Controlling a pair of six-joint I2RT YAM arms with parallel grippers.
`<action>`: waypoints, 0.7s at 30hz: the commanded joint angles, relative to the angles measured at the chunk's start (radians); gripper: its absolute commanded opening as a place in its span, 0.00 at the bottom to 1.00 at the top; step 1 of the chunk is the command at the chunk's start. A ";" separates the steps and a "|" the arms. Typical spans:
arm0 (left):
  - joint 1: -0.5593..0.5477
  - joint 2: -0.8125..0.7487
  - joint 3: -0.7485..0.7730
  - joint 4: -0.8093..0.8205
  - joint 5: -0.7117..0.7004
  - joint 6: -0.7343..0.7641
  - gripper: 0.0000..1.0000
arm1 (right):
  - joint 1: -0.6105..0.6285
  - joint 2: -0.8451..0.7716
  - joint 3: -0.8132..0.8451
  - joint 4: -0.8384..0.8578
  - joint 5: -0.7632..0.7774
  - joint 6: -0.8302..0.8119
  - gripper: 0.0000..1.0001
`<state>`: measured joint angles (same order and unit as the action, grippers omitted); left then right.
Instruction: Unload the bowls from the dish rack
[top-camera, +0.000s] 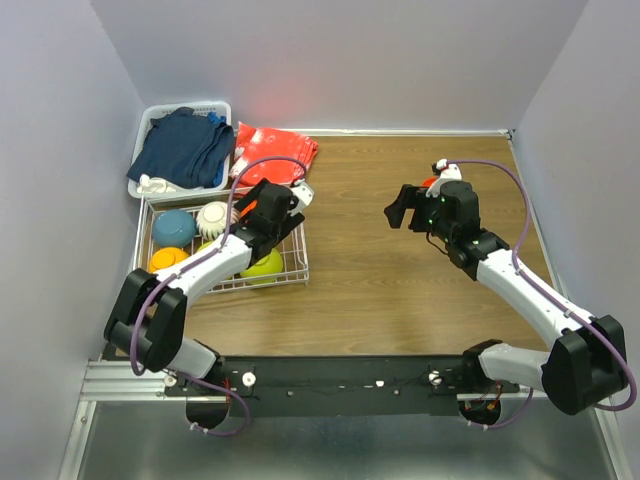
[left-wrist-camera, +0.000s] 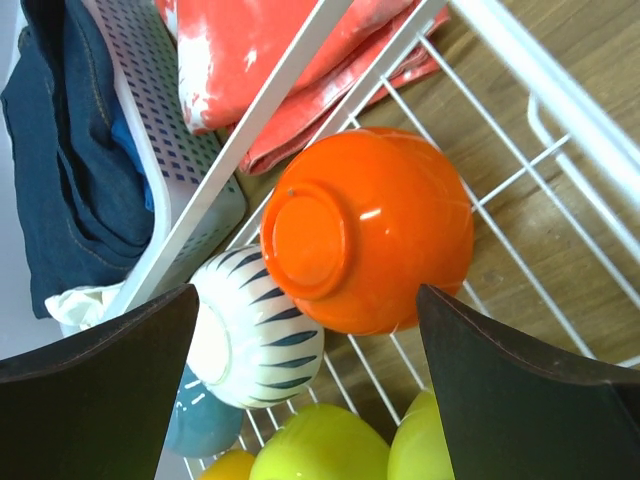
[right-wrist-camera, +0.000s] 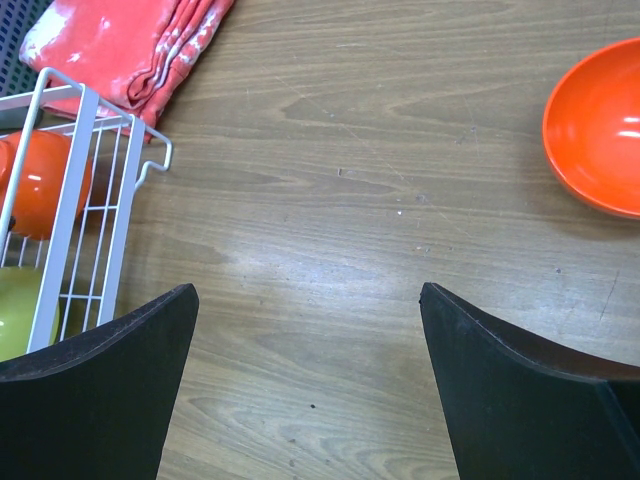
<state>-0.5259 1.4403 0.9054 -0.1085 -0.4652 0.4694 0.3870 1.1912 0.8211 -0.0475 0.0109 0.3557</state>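
Note:
The white wire dish rack (top-camera: 228, 286) sits at the table's left. It holds a blue bowl (top-camera: 173, 227), a white ribbed bowl (top-camera: 214, 217), a yellow-orange bowl (top-camera: 167, 258) and a lime green bowl (top-camera: 266, 265). My left gripper (top-camera: 275, 205) hangs open over the rack's far right corner. In the left wrist view its fingers straddle, without touching, an upturned red-orange bowl (left-wrist-camera: 370, 230) beside the white bowl (left-wrist-camera: 255, 340) and two lime green bowls (left-wrist-camera: 320, 445). My right gripper (right-wrist-camera: 308, 290) is open over bare wood. Another red-orange bowl (right-wrist-camera: 600, 125) rests upright on the table.
A white plastic basket (top-camera: 221, 112) of dark blue clothes stands behind the rack. A folded red cloth (top-camera: 275, 150) lies beside it, close to the rack's far corner (right-wrist-camera: 150, 150). Grey walls close in the table on three sides.

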 joint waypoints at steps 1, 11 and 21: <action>-0.029 0.049 0.017 0.029 -0.043 0.004 0.99 | 0.007 0.002 -0.013 0.020 -0.005 -0.012 1.00; -0.029 0.121 0.030 0.017 0.005 0.084 0.99 | 0.007 -0.002 -0.022 0.031 -0.005 -0.012 1.00; 0.026 0.075 0.063 -0.123 0.118 0.090 0.99 | 0.009 -0.010 -0.027 0.037 -0.032 -0.012 1.00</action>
<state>-0.5224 1.5452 0.9894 -0.1078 -0.4610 0.5335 0.3870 1.1912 0.8093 -0.0429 0.0109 0.3557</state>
